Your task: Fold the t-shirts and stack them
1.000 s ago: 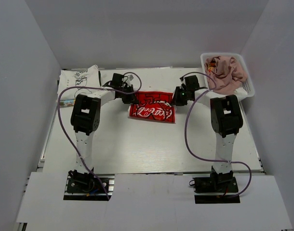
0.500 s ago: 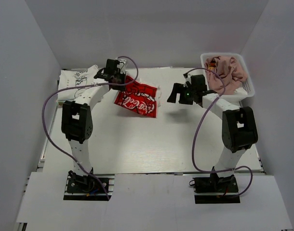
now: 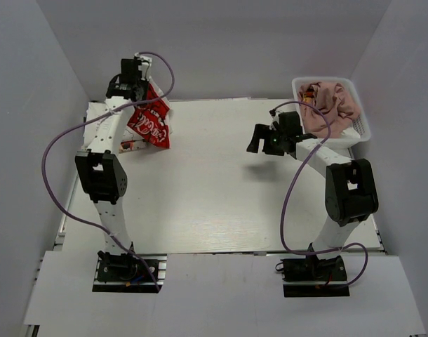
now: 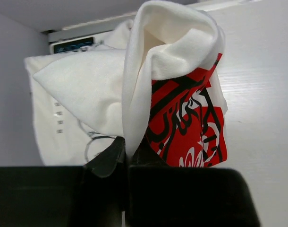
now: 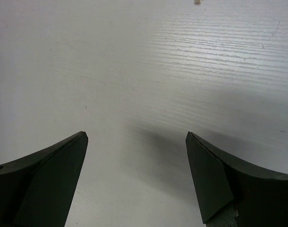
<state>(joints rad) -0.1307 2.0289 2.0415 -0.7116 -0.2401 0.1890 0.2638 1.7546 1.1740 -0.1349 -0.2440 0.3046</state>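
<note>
The Coca-Cola t-shirt (image 4: 191, 118) was pinched by the left gripper (image 4: 126, 151) and hung below it, over the cartoon t-shirt (image 4: 73, 90), seemingly for stacking. The right gripper (image 5: 137, 142) was spread wide and empty.

- Table (image 3: 214, 196): white, with a faint wood grain, filling the middle of the overhead view.
- Basket (image 3: 360, 123): white plastic lattice, at the table's far right corner, against the right wall.
- Walls (image 3: 235, 42): plain pale grey, closing in the table at the back and both sides.
- Panel (image 3: 221, 291): white, along the near edge.

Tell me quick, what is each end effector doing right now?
Left end effector: closed on the white cotton t-shirt with red Coca-Cola print.
Right end effector: open, empty.
</note>
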